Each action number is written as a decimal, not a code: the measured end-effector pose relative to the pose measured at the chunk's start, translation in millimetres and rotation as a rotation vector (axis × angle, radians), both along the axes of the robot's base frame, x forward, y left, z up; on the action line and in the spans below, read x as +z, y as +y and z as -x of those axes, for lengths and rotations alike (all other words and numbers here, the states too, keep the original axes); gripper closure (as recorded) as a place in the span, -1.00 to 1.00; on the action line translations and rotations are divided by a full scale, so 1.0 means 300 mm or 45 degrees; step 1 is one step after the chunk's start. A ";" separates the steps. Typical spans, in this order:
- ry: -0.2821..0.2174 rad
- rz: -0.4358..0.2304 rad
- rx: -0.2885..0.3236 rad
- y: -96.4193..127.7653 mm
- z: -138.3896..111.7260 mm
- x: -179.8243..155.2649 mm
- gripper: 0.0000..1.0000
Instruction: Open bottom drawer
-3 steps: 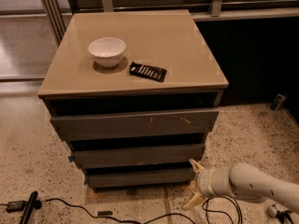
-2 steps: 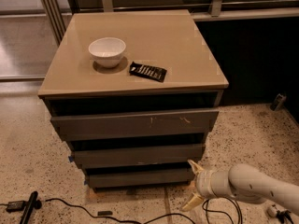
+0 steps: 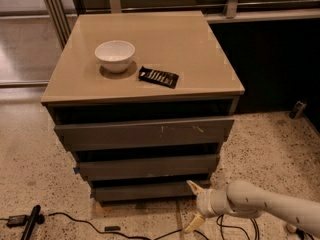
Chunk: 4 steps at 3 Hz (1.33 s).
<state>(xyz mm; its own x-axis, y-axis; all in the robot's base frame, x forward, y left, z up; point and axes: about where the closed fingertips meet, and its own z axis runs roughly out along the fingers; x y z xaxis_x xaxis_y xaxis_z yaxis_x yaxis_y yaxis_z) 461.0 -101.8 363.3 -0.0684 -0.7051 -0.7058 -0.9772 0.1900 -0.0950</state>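
Observation:
The bottom drawer [image 3: 145, 190] is the narrowest of three dark grey-brown fronts, lowest in the beige-topped cabinet, with a plain handle-less face. Above it are the mid-width front [image 3: 147, 167] and the widest front with pale scratches [image 3: 145, 132]. My gripper [image 3: 194, 207] comes in from the lower right on a white arm, just in front of the bottom drawer's right end. Its fingers are spread open, the upper fingertip [image 3: 192, 186] close to the drawer's right end, the lower one [image 3: 190, 227] near the floor. It holds nothing.
A white bowl [image 3: 115, 55] and a black packet [image 3: 158, 77] lie on the cabinet top [image 3: 200, 59]. Black cables [image 3: 75, 221] and a black stick [image 3: 31, 223] lie on the speckled floor in front. A dark wall panel stands at the right.
The gripper has shifted slightly left toward the bottom drawer's right end. The drawers have not moved.

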 end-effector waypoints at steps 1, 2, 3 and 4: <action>0.013 -0.008 0.010 0.037 -0.026 -0.114 -1.00; 0.004 0.001 -0.005 0.040 -0.133 -0.243 -1.00; 0.006 -0.006 -0.009 0.054 -0.166 -0.275 -1.00; 0.007 -0.019 -0.024 0.072 -0.229 -0.337 -1.00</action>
<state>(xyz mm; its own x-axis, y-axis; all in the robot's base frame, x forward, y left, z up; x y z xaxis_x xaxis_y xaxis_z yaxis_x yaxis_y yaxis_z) 529.6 -80.1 262.1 -0.0854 -0.6933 -0.7156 -0.9739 0.2098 -0.0870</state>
